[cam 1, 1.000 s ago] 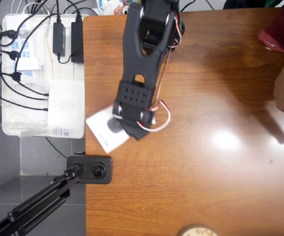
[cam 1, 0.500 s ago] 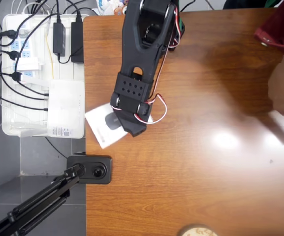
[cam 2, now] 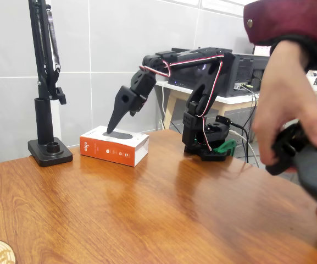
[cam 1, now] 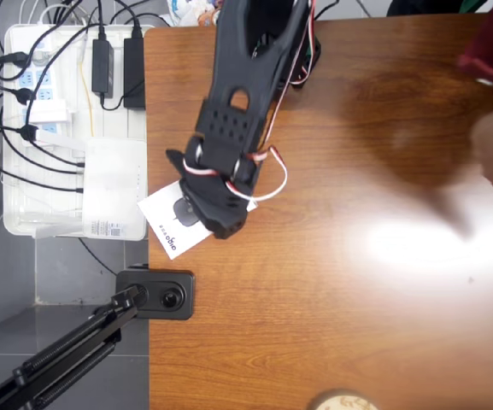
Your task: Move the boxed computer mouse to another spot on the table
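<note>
The boxed computer mouse [cam 2: 114,145] lies flat near the tabletop's [cam 2: 163,214] far left edge in the fixed view — just beside a black stand [cam 2: 47,82]. The tool [cam 2: 112,130] points down, its tip on the box top; open or closed, I cannot tell.

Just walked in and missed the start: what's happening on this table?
A black robot arm reaches down over the boxed computer mouse, which lies flat at the table's edge near a lamp-stand base. Its gripper tip sits on or just above the box's top. A person's hand works a controller nearby.
</note>
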`<move>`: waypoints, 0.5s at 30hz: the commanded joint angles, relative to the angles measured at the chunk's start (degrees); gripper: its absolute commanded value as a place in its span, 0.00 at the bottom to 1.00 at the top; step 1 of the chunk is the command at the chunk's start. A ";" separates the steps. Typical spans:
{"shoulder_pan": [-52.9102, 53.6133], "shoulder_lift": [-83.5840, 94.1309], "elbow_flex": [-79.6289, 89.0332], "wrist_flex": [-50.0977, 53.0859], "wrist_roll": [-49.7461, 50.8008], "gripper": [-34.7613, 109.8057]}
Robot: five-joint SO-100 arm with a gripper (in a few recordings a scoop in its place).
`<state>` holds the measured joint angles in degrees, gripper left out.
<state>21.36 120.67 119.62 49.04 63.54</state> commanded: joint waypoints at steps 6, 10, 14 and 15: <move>-5.19 11.60 -0.26 -20.13 -4.48 0.24; -9.32 8.79 0.18 -52.73 -8.79 0.24; -9.84 1.49 -0.18 -89.56 -15.47 0.24; -9.84 -2.81 -1.67 -100.90 -19.16 0.24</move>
<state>11.78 124.63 120.41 -17.58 50.62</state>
